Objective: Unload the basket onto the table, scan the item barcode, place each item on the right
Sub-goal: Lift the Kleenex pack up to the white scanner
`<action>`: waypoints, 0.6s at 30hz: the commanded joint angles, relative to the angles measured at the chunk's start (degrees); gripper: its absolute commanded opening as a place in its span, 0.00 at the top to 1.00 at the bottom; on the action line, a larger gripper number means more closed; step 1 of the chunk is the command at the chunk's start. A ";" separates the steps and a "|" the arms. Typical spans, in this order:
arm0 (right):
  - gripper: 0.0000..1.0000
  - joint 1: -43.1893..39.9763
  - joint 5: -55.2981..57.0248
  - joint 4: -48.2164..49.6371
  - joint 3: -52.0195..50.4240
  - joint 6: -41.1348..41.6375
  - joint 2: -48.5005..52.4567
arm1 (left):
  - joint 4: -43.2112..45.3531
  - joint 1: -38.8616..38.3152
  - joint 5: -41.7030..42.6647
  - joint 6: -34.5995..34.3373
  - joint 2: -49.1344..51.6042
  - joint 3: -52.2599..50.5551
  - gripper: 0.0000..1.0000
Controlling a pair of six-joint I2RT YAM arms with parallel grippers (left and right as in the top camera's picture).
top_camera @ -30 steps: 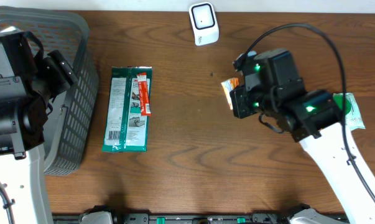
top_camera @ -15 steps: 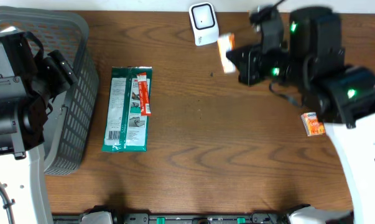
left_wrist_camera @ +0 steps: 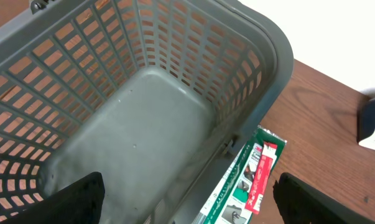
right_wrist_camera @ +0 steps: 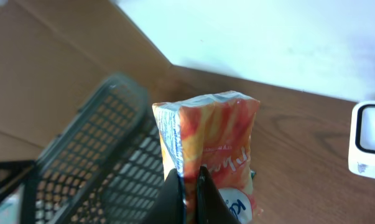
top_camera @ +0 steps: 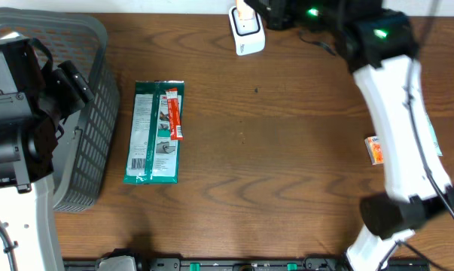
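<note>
Right gripper (right_wrist_camera: 188, 186) is now hovering at the desk's far edge by the scanner (top_camera: 248, 34), clamping an orange packet (right_wrist_camera: 209, 137). Left gripper (left_wrist_camera: 187, 202) is gaping.

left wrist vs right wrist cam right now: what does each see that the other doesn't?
Left wrist only: the grey basket's bare inside floor, and the green packet beside it with a red sachet on top. Right wrist only: an orange snack packet pinched in the shut right pincer, plus a pale wall behind. Both: the basket, the white scanner at the right edge, the brown table.
</note>
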 commanded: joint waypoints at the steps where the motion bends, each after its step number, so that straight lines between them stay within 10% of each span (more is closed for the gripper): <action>1: 0.99 -1.53 -1.53 3.30 0.48 2.80 6.80 | -0.02 0.24 -0.50 -0.09 0.00 0.31 0.12; 9: 0.99 -6.21 -10.01 22.56 0.48 10.08 21.40 | -0.02 0.24 -0.52 -0.09 0.00 0.31 0.12; 18: 0.99 -9.27 -16.48 52.33 0.48 40.50 39.52 | -0.02 0.24 -0.50 -0.09 0.00 0.31 0.12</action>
